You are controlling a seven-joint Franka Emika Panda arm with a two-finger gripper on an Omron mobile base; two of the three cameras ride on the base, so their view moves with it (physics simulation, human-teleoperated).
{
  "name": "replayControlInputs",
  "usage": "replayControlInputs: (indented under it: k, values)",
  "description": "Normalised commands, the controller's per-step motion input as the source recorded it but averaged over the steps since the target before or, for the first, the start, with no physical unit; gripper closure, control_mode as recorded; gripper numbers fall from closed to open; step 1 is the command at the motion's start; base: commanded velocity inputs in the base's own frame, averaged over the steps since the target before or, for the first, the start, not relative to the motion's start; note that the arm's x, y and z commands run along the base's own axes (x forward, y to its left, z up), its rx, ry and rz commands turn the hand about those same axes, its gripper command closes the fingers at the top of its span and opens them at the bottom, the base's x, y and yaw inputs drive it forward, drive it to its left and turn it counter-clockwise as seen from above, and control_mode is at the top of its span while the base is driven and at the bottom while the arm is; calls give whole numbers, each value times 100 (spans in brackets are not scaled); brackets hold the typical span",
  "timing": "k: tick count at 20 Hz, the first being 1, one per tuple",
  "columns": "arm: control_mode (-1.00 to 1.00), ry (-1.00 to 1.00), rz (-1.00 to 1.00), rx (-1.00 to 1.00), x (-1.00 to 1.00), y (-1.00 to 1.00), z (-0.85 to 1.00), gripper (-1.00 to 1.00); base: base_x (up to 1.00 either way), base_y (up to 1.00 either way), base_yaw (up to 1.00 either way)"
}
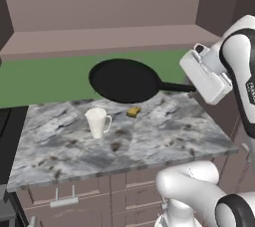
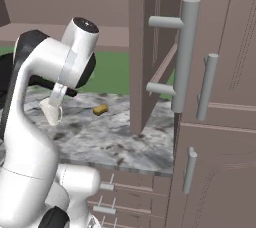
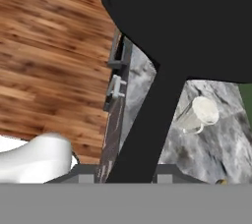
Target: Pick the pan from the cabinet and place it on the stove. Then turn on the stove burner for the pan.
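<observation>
Dark lettering on white arm link, too blurred to read. Gripper [image 3: 122,173] clamped on long handle of flat round black pan [image 1: 124,79], held above grey marble counter [image 1: 164,136]. Below it: white mug [image 1: 96,122], small yellow sponge [image 1: 133,112]. Mauve-brown cabinet door [image 2: 150,47] open beside arm.

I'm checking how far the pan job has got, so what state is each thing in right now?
Flat round black frying pan: lifted above the counter, held by its long handle.
Two-finger gripper: shut on the pan's handle.
Mauve-brown upper cabinet door: swung open.
White mug: upright on the grey marble counter, apart from the pan.
Small yellow-brown sponge: lying flat on the counter.
</observation>
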Motion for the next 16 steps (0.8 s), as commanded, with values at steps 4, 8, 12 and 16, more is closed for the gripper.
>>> replayControlInputs:
  k: [4, 8, 12, 16]
  values:
    - [-100, 0, 0, 0, -70, 0, -18, 100, 0, 0, 0]
    - [-100, 0, 0, 0, -63, 0, -21, 100, 0, 0, 0]
    - [-100, 0, 0, 0, -47, 0, -14, 100, 0, 0, 0]
    - [-100, 0, 0, 0, -13, 0, 0, 100, 0, 0, 0]
